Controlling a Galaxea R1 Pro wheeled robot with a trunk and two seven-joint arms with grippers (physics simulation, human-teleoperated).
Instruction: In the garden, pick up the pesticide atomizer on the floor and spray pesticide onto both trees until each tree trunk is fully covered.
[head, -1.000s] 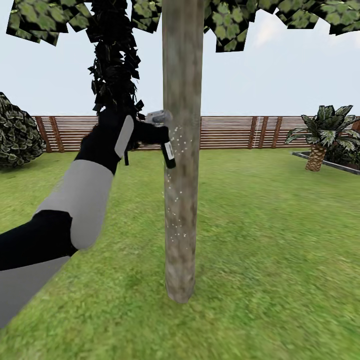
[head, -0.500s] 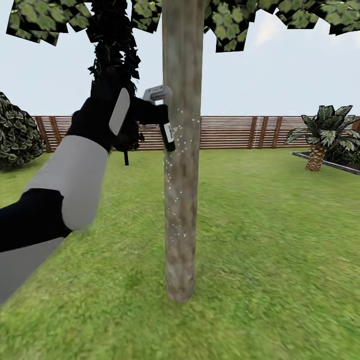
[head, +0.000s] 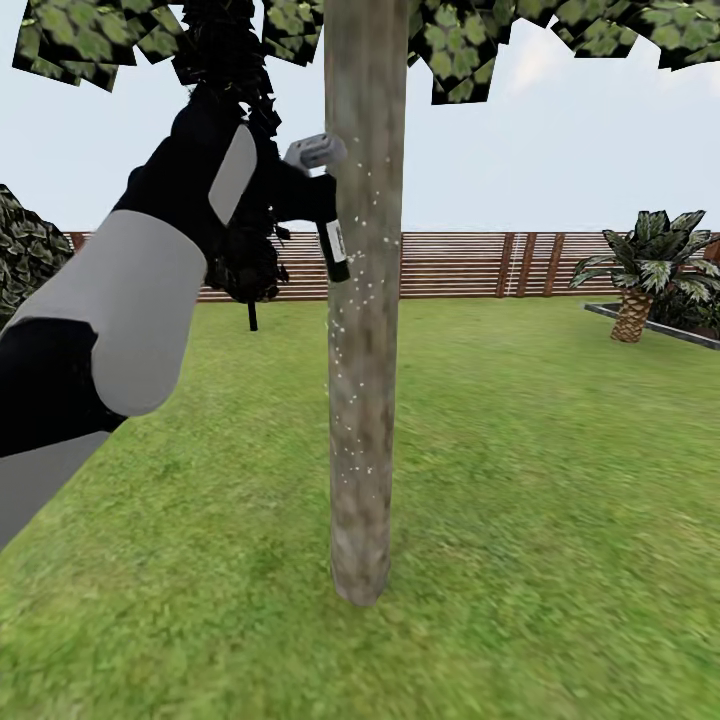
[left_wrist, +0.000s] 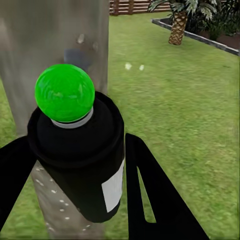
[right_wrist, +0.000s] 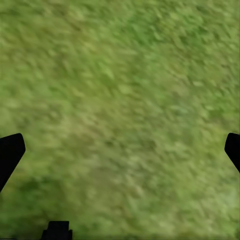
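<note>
Right up against the trunk (head: 365, 300), on its left side and well above the lawn (head: 520, 450), the left gripper (head: 285, 195) is clamped on the atomizer (head: 325, 215). The grey trigger head sits at the top, just touching the bark's edge, and the black bottle with its white label hangs down at a slight tilt beside the trunk. In the left wrist view you can see both black fingers (left_wrist: 150, 200) pressed on either side of the bottle (left_wrist: 80, 155), with a bright green ball on the end facing the camera and the trunk (left_wrist: 55, 45) right behind it.

White specks of pesticide (head: 350, 340) dot the trunk from about the bottle's level down toward its lower half, thicker along the left edge. A few specks also show on the bark (left_wrist: 50, 195) in the left wrist view.

Behind the trunk runs a wooden slat fence (head: 470, 265), with a palm-like plant (head: 645, 270) far off to the right of it, a dark conifer (head: 230, 60) just left of it behind the arm, and a leafy bush (head: 25, 255) further left. Green leaves (head: 470, 40) hang around the trunk's top.

The right gripper (right_wrist: 120, 150) is over plain grass (right_wrist: 120, 100), fingertips (right_wrist: 10, 152) wide apart, holding nothing.
</note>
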